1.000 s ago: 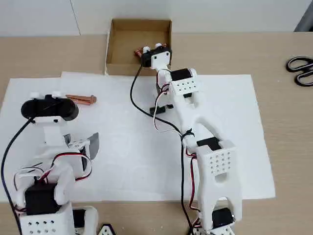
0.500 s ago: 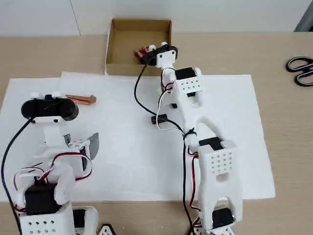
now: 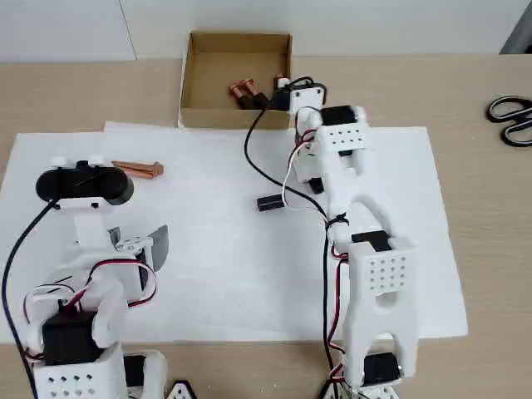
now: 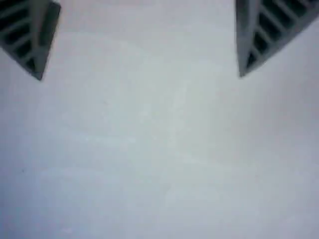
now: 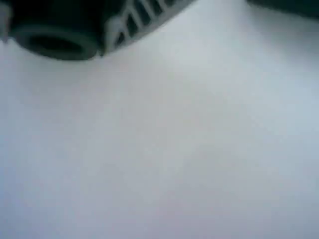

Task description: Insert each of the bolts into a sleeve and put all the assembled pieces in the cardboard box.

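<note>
Three copper bolts [image 3: 243, 88] with a black sleeve end lie in the cardboard box [image 3: 199, 79]. A bare copper bolt [image 3: 139, 169] rests on the white sheet at the far left. A black sleeve [image 3: 268, 202] lies mid-sheet beside the cable. My right arm [image 3: 337, 141] stretches to the box's near right corner. Its gripper [image 5: 214, 12] holds a black sleeve between its fingers above bare sheet. My left gripper [image 4: 144, 55] hangs open over bare sheet at the near left [image 3: 141, 245].
Black scissors [image 3: 511, 116] lie on the wooden table at the far right. The white sheet [image 3: 208, 274] covers the middle of the table. A black cable [image 3: 249, 158] trails from the right arm across the sheet.
The right arm's end has swung to the right, off the box's inside to its near right corner. Two of the bolts in the box now show fully. The left arm is still.
</note>
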Motion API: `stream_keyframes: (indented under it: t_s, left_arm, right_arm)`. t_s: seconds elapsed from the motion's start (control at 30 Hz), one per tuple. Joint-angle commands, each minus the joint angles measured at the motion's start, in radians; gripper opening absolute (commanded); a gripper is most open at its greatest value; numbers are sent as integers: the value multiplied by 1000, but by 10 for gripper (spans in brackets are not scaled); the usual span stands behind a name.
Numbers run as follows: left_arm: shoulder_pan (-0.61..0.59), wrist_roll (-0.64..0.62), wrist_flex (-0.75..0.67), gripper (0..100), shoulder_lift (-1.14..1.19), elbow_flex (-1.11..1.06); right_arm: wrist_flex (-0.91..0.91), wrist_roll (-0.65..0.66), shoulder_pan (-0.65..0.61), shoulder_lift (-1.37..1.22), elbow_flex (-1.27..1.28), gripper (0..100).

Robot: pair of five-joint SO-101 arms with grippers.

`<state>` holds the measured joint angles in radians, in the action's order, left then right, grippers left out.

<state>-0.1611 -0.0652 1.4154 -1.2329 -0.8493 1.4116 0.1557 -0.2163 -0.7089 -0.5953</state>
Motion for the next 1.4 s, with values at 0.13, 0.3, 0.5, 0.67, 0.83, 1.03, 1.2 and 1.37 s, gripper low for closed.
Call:
stream_keyframes:
  t_s: [0.13, 0.3, 0.5, 0.67, 0.83, 1.03, 1.2, 1.37]
  left_arm:
    - [-3, 0, -25, 236, -9, 7]
    - [-5, 0, -21, 236, -11, 7]
    - [-5, 0, -20, 236, -11, 7]
    - [-5, 2, -20, 236, -11, 7]
    - [-5, 2, -20, 236, -11, 7]
    - [-5, 2, -20, 236, -11, 7]
    - [-5, 2, -20, 236, -11, 7]
    - [-5, 2, -21, 236, -11, 8]
  right_arm:
    - [145, 0, 2, 107, -54, 9]
    - [188, -2, 2, 77, -52, 136]
    - [194, -2, 2, -24, -52, 179]
    - [206, -2, 4, -51, -52, 169]
    - [214, -3, 2, -56, -52, 168]
    - [206, -25, 5, -59, -52, 74]
    - [205, -25, 5, -56, -52, 58]
    - [229, -18, 18, -47, -104, 57]
